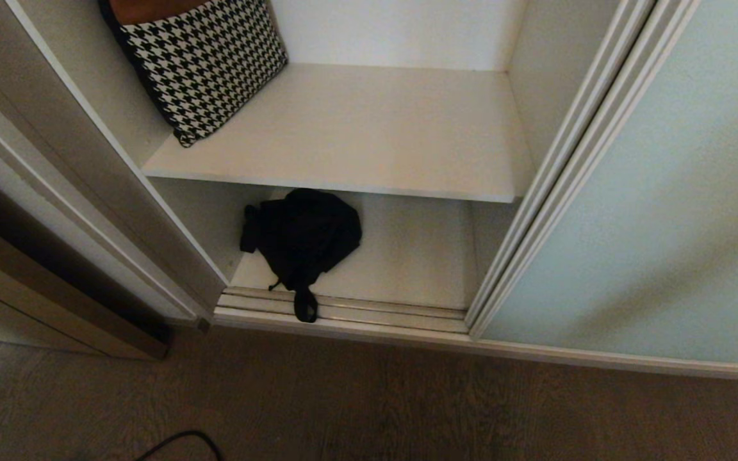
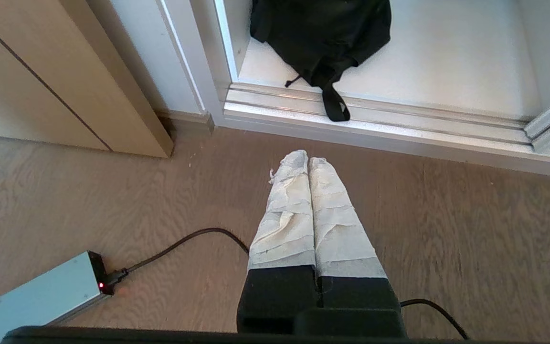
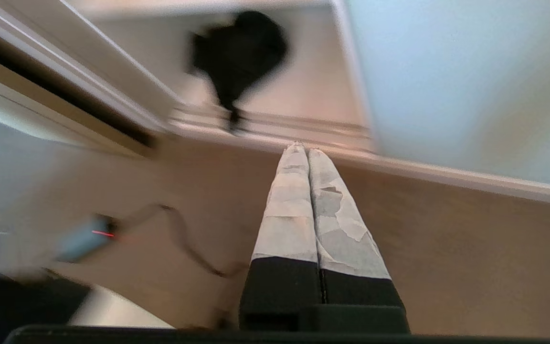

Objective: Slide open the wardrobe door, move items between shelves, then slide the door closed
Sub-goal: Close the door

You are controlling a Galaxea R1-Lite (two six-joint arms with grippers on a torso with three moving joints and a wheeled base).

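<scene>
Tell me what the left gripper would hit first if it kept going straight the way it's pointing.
Probably the wood floor just short of the wardrobe's sill track; the left gripper, shut, angles down toward it. Depth is unclear.

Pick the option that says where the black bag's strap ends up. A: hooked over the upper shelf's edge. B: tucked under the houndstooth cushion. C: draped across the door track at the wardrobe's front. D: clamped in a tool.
C: the black bag lies on the lower shelf, and its strap hangs forward over the door track.

Black left gripper (image 2: 308, 162) and right gripper (image 3: 303, 149); long tapering fingers (image 2: 288, 210) wrapped in wrinkled, peeling white tape.
</scene>
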